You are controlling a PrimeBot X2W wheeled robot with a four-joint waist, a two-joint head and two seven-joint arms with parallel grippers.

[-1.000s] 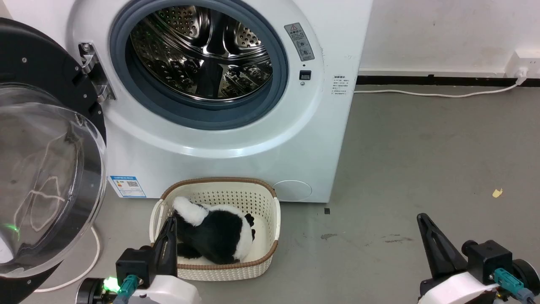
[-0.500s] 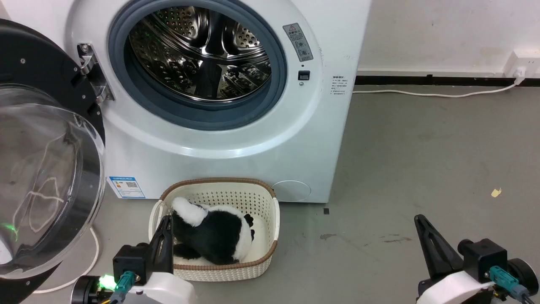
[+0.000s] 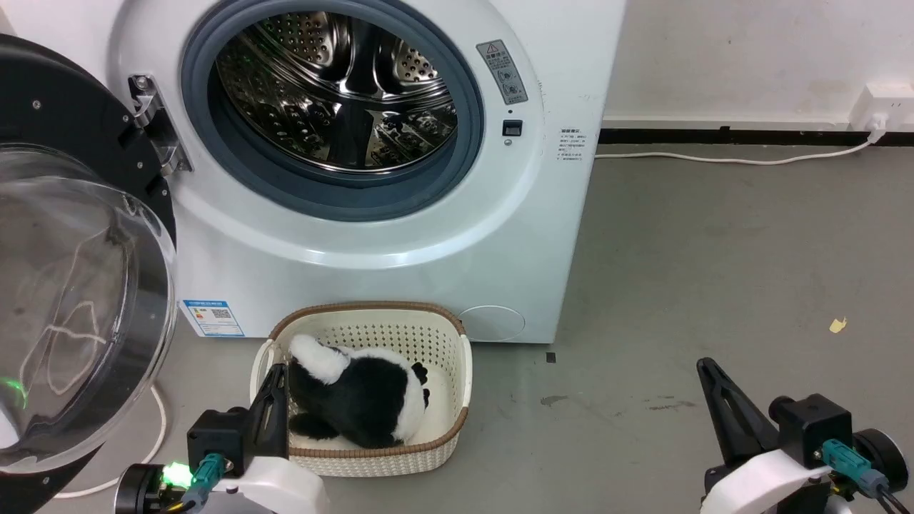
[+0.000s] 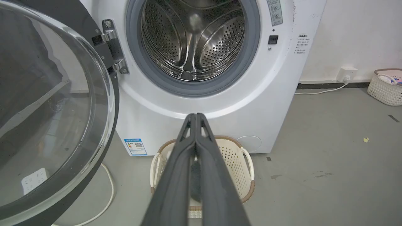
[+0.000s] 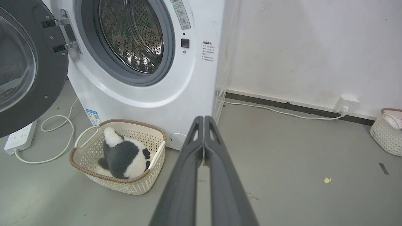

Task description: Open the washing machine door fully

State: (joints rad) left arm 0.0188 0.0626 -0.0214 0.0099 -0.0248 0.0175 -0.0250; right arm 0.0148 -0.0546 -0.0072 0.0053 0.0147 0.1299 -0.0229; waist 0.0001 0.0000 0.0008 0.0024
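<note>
The white washing machine (image 3: 400, 235) (image 4: 267, 94) (image 5: 176, 88) fills the upper left of the head view, its steel drum exposed. The washing machine door (image 3: 71, 285) (image 4: 53, 103) (image 5: 28, 62), black with a bulging clear window, is swung wide out to the left on its metal hinge (image 3: 153, 121). My left gripper (image 3: 277, 371) (image 4: 196, 115) is shut and empty at the lower left, in front of the basket and well clear of the door. Shut and empty too, my right gripper (image 3: 703, 365) (image 5: 204, 117) hangs low over the grey floor at the lower right.
A cream basket (image 3: 443, 428) (image 5: 157, 160) holding a black-and-white plush toy (image 3: 357, 396) stands on the floor below the drum. A white cable (image 3: 714, 158) runs along the wall to a socket. A power strip (image 5: 19, 136) lies under the door. Another basket (image 5: 386, 131) sits far right.
The whole head view has shifted slightly, so the camera moved. Both grippers sit a little further left in the picture. The door and basket keep their places.
</note>
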